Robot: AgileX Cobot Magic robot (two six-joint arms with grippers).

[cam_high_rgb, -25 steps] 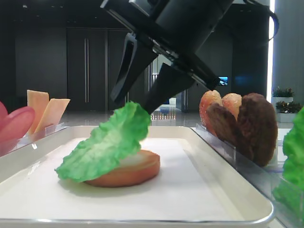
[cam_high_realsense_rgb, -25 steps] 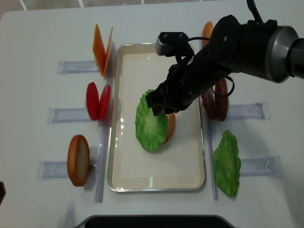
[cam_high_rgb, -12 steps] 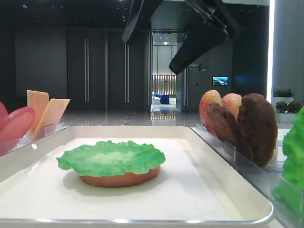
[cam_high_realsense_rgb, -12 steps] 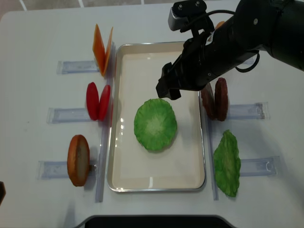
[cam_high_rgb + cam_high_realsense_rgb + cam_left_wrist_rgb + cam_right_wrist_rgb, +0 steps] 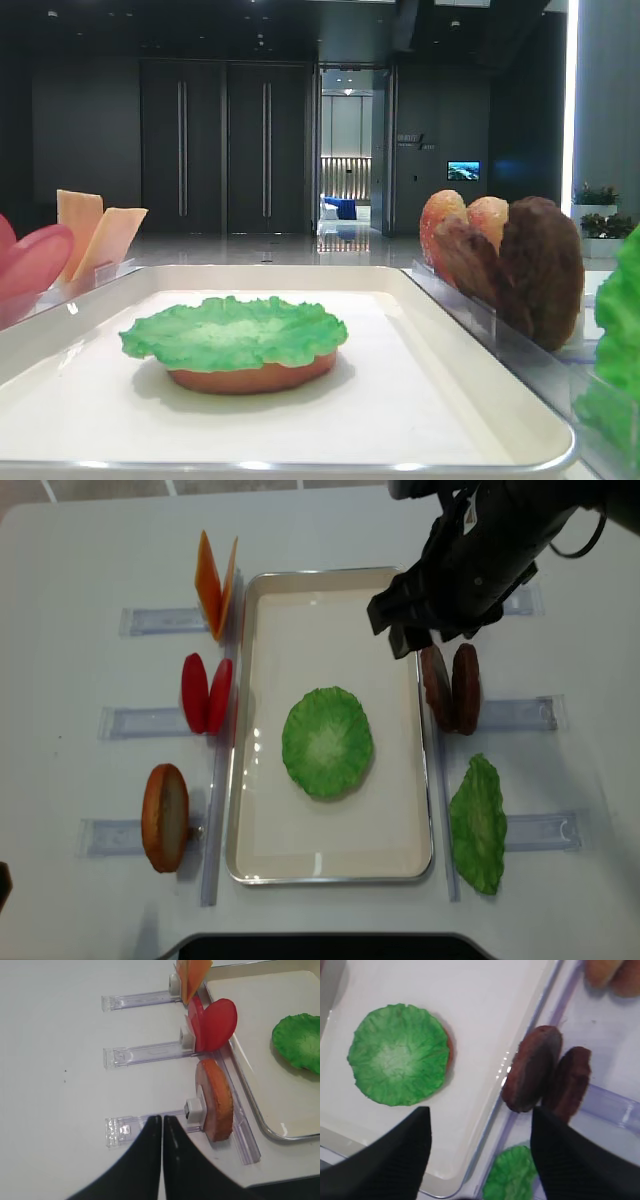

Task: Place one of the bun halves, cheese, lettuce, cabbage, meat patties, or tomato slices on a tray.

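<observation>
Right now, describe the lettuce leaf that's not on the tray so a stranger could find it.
Start at the big off-white tray in the middle of the table. Just outside its right rim, toward the near corner, the loose lettuce leaf stands in a clear holder. Unlike the round leaf on the tray, it covers no bun and looks narrower from above.

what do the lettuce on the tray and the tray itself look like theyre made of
Lettuce: likely molded plastic or rubber; uniform bright green, stiff ruffled edge holding its shape over the bun. Tray: probably glossy plastic or enamelled metal; off-white, its rounded rim catching highlights.
</observation>
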